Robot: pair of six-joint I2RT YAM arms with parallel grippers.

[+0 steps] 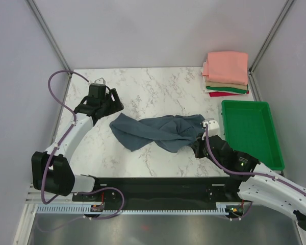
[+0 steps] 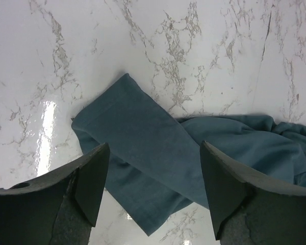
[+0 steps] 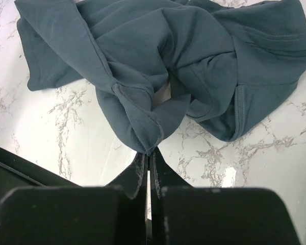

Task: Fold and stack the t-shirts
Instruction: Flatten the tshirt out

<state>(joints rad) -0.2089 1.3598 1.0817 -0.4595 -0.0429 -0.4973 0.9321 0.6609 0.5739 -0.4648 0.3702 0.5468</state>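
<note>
A slate blue-grey t-shirt (image 1: 160, 131) lies crumpled and unfolded in the middle of a white marble counter (image 1: 158, 87), stretched left to right. The top view alone shows the rest. A folded stack (image 1: 226, 74) sits in the far right corner, salmon-pink on top, then tan, green and red. Just near of it, along the right edge, is a green tray (image 1: 250, 132).

The left arm (image 1: 71, 138) reaches to the shirt's far left. Its wrist view shows the left jaws spread wide and grasping nothing, with the shirt's left end (image 2: 137, 153) on the counter between them.

The right arm (image 1: 245, 168) reaches the shirt's right end. Only its wrist view shows the grip: the right jaws are clenched on a bunched fold of the shirt (image 3: 143, 132).
</note>
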